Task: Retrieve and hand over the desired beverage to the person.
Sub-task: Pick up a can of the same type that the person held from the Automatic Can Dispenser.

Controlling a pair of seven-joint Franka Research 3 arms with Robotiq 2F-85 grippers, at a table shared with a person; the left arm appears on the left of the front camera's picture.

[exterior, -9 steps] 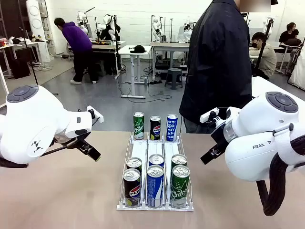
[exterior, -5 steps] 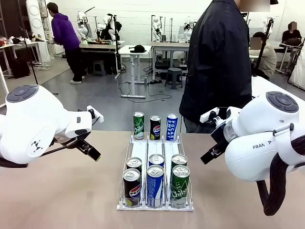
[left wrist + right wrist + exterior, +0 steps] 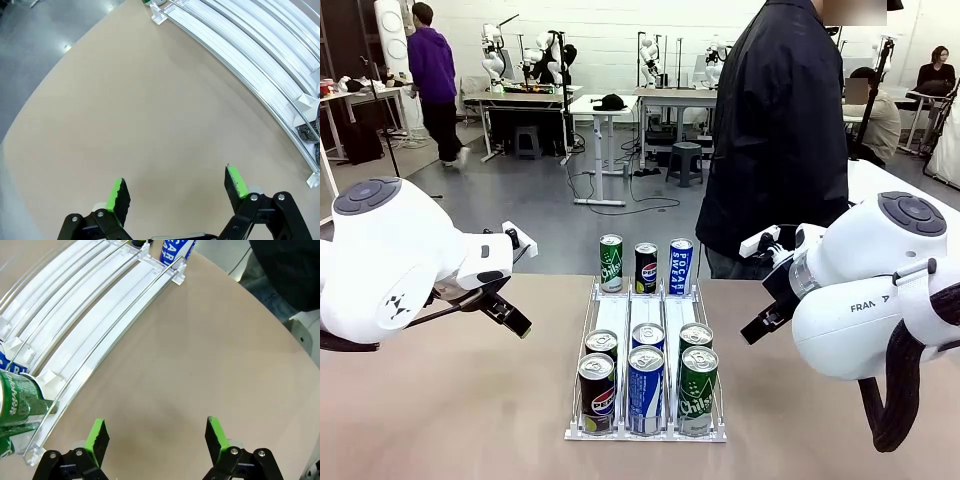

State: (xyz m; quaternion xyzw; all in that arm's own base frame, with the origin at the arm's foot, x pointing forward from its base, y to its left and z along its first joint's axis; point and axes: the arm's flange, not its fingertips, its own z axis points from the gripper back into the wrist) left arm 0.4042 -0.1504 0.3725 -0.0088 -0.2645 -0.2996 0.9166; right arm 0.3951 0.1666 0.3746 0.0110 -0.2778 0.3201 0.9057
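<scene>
Worktop: a flat beige worktop (image 3: 450, 400) carries a white three-lane plastic rack with wire rails (image 3: 646, 312) at its centre. The lanes run from near to far.
Far row: three slim cans stand upright just beyond the far end of the rack. The far green can (image 3: 611, 264) is beyond the left lane, the far black can (image 3: 646, 268) beyond the middle lane and the far blue can (image 3: 681, 267) beyond the right lane.
Near row: three cans stand upright at the near end. The near black can (image 3: 596, 393) is on the left, the near blue-and-white can (image 3: 645, 390) in the middle and the near green can (image 3: 697, 390) on the right.
Second row: one more can stands close behind each near can. Their silver tops show; most of each label is hidden.
Left gripper: the left gripper (image 3: 177, 187) is released, with its jaws spread wide and nothing between the green pads. It hangs over bare worktop left of the rack, apart from every can.
Right gripper: the right gripper (image 3: 156, 435) is released, jaws equally wide and holding nothing. It hangs over bare worktop right of the rack.
Person: the person in a dark navy-black jacket (image 3: 780, 130) stands at the far side of the worktop, right of centre, just beyond the far right corner of the rack.
Beverage location: six cans sit in the rack and three stand just beyond its far end. Which one is wanted cannot be told.
</scene>
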